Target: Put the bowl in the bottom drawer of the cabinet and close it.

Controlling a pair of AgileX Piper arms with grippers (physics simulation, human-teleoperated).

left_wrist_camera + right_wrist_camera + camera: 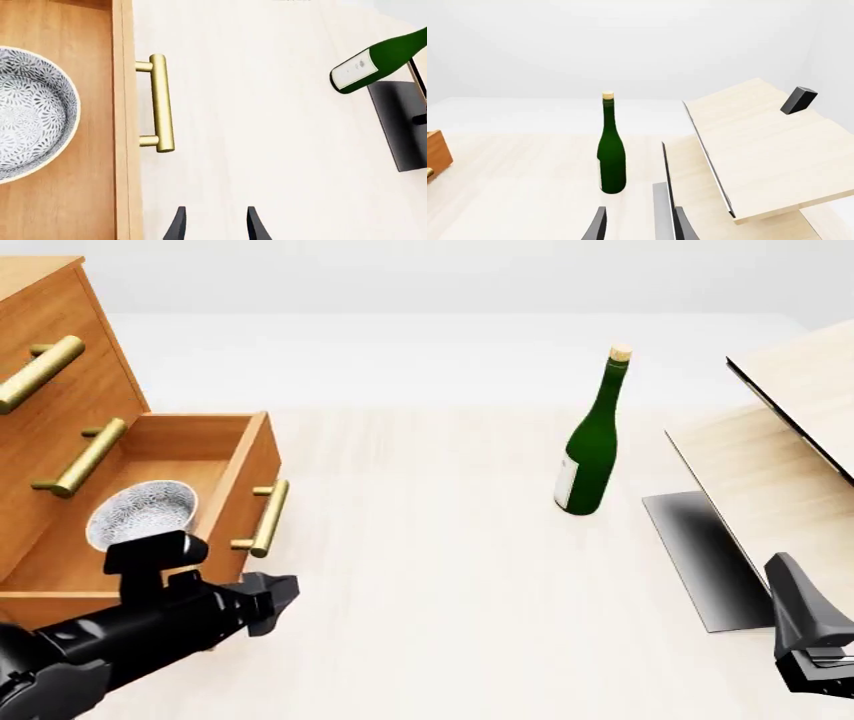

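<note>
The white grey-speckled bowl (140, 512) (30, 112) sits inside the bottom drawer (247, 475) (123, 150), which is pulled out from the orange-brown cabinet (60, 350). The drawer's brass handle (270, 518) (160, 102) faces the table. My left gripper (283, 595) (215, 227) hovers over the table just in front of the drawer front, below the handle's near end. It is open and holds nothing. My right gripper (797, 605) (640, 227) is far off at the right front, open and empty.
A green bottle (587, 455) (612, 150) (377, 60) stands upright mid-table. A pale light-wood panelled structure (787, 430) (760, 145) with a dark base plate (701, 550) fills the right side. Two upper drawers with brass handles (40, 372) are shut.
</note>
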